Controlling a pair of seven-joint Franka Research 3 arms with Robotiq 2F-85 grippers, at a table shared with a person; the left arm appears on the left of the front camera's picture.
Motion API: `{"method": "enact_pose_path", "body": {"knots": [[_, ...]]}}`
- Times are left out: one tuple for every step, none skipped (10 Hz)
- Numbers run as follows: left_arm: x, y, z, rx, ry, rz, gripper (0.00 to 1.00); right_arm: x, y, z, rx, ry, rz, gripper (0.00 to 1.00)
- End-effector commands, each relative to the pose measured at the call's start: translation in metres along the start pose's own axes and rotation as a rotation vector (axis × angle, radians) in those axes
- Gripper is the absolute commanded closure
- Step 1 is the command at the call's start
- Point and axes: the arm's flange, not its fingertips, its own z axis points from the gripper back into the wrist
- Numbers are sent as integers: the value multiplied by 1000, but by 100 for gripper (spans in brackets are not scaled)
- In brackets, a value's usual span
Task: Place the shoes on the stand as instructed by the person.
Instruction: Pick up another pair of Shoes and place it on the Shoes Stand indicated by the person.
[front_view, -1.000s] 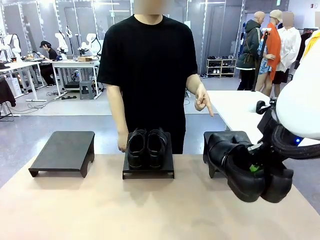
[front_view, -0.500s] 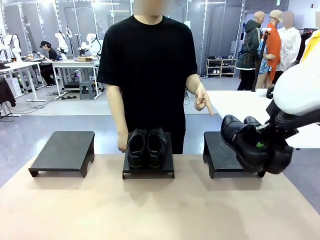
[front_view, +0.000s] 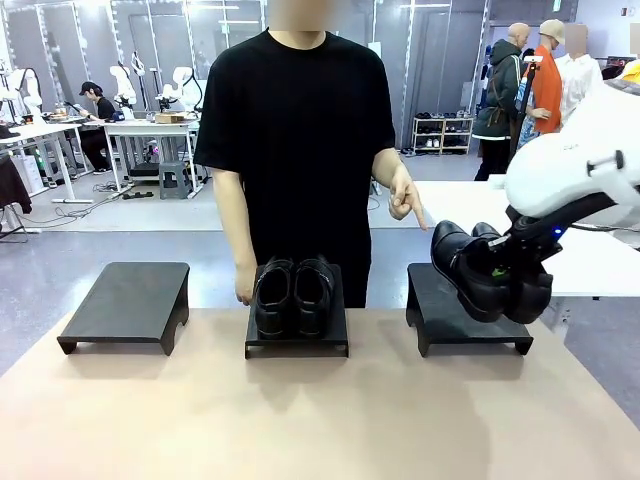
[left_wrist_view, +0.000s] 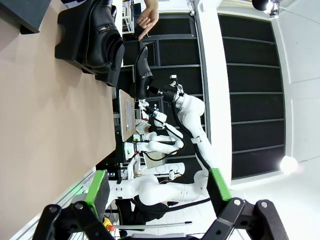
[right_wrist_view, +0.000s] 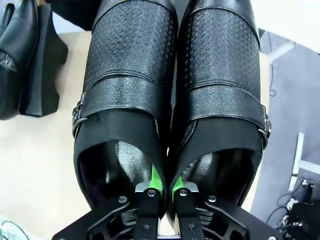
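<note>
Right pincer (right_wrist_view: 164, 192) clamped on shoes (right_wrist_view: 170, 95)

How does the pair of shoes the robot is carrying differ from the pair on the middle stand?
The carried pair hangs tilted in the air over the right stand, pinched by the right gripper; the resting pair sits flat on the middle stand, untouched. Both pairs are shiny black.

Even overhead room light, bright; soft shadows under the stands (front_view: 128, 300) on the table (front_view: 300, 420). Glossy highlights on shoes (right_wrist_view: 175, 75). Left wrist view strongly bent at edges, lamp glare lower right. Front view sharp
</note>
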Motion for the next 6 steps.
{"method": "enact_pose_path", "body": {"knots": [[-5, -1, 0, -7, 10, -10, 0, 24, 2, -4, -31, -43, 25, 93], [-5, -1, 0, -7, 10, -10, 0, 31, 2, -14, -42, -55, 25, 93], [-5, -1, 0, -7, 10, -10, 0, 36, 2, -25, -48, -55, 16, 93], [-5, -1, 0, -7, 10, -10, 0, 39, 1, -34, -51, -55, 6, 93], [-5, -1, 0, -7, 10, -10, 0, 43, 0, -43, -60, -50, -10, 93], [-5, -1, 0, -7, 10, -10, 0, 46, -1, -50, -54, -39, -20, 93]]}}
